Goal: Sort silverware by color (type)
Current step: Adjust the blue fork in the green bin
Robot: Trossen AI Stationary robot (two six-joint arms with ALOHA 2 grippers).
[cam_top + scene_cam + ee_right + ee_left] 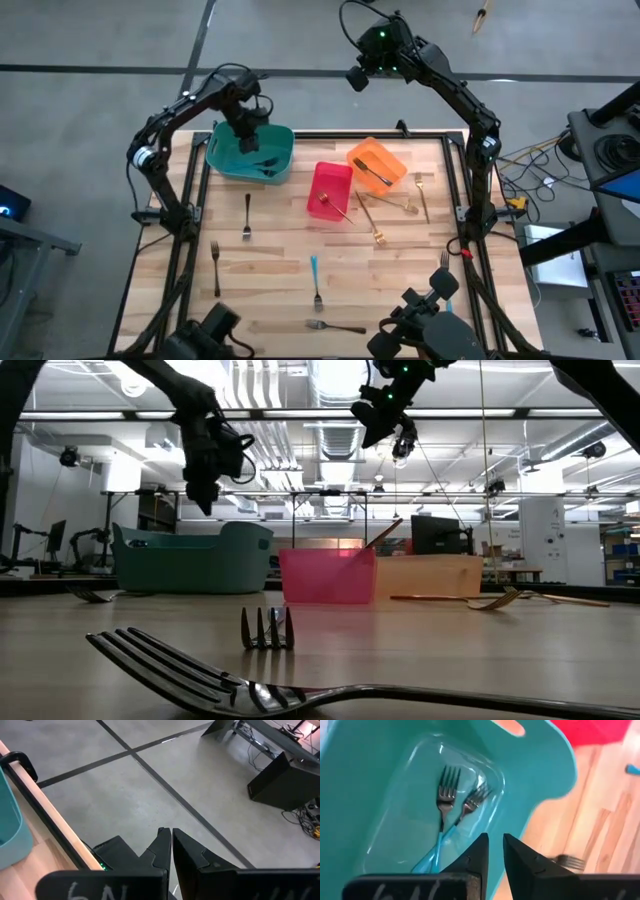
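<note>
Directly below the left tool [495, 851], nearly closed and empty, two blue-handled forks [447, 820] lie in the teal bin [380, 765].

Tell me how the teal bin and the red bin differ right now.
The teal bin sits at the table's back left, under the left claw; the red bin sits near the middle with no arm over it. The teal bin holds two light-blue-handled forks lying flat; the red bin has a gold fork sticking out over its rim. Both are open plastic bins.

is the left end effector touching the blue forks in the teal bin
Apart. Low view shows the left end effector hanging above the teal bin's rim; the blue-handled forks lie inside.
</note>
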